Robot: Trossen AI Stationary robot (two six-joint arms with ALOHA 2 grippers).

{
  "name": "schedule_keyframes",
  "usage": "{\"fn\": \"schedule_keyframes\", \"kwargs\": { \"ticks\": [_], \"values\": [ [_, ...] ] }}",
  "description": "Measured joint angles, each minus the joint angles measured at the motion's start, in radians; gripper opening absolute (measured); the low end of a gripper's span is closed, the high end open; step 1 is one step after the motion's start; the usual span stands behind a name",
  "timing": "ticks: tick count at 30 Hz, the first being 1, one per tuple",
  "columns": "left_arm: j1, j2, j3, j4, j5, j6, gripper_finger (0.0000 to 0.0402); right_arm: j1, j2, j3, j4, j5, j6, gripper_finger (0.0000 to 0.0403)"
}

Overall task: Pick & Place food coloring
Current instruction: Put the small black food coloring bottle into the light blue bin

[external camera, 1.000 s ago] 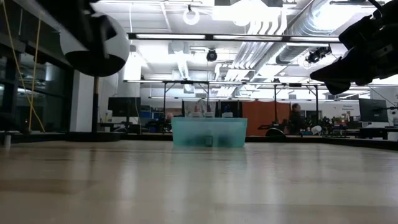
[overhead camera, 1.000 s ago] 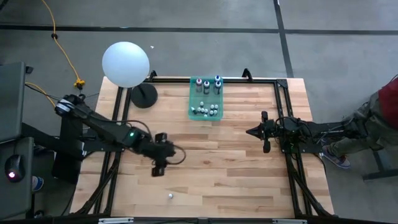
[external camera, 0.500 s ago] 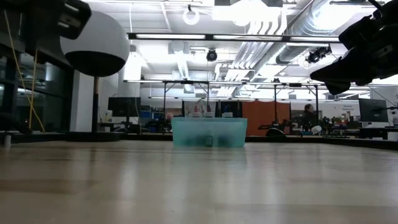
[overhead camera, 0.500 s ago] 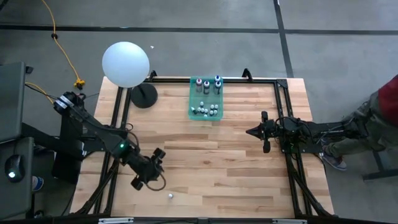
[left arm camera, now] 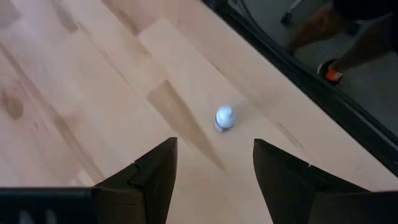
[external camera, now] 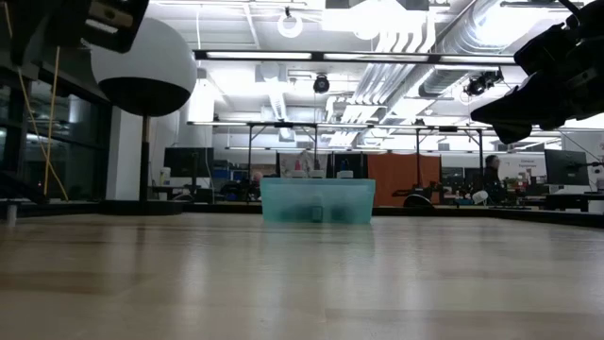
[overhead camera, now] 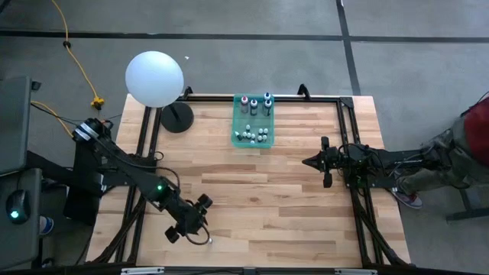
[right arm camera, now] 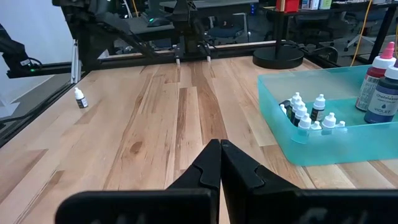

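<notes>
One tiny whitish food coloring bottle [overhead camera: 208, 240] stands alone on the wood near the table's near edge; it also shows in the left wrist view [left arm camera: 224, 118] and far off in the right wrist view [right arm camera: 79, 98]. My left gripper [overhead camera: 197, 227] hovers just short of it, open, with the bottle ahead of the gap between its fingers [left arm camera: 214, 171]. The other bottles stand in a teal tray [overhead camera: 253, 122] at the far middle: small white-capped ones [right arm camera: 305, 115] and larger ones [right arm camera: 379, 81]. My right gripper [overhead camera: 309, 162] waits shut at the table's right [right arm camera: 219, 155].
A large white ball [overhead camera: 154, 79] on a black round base [overhead camera: 176, 118] stands at the far left corner. Black frame rails [overhead camera: 145, 153] run along the table's sides. A person [overhead camera: 466, 145] sits beyond the right edge. Bare wood lies between the tray and the lone bottle.
My left gripper has swung from the table's middle toward the near edge, turning as it went, and has come close to the lone bottle. The bottle and tray have stayed put.
</notes>
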Motion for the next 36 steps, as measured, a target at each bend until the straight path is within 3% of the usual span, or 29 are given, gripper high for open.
{"fn": "schedule_keyframes", "kwargs": {
  "ticks": [15, 26, 36],
  "values": [
    [-0.024, 0.245, 0.206, -0.132, 0.018, 0.064, 0.0202, 0.000, 0.000, 0.000, 0.000, 0.000, 0.000, 0.0000],
    [-0.061, 0.361, 0.307, -0.174, -0.057, -0.083, 0.0202, 0.000, 0.000, 0.000, 0.000, 0.000, 0.000, 0.0000],
    [-0.060, 0.397, 0.306, -0.189, -0.046, -0.180, 0.0202, 0.000, 0.000, 0.000, -0.001, 0.000, 0.000, 0.0000]
  ]
}}
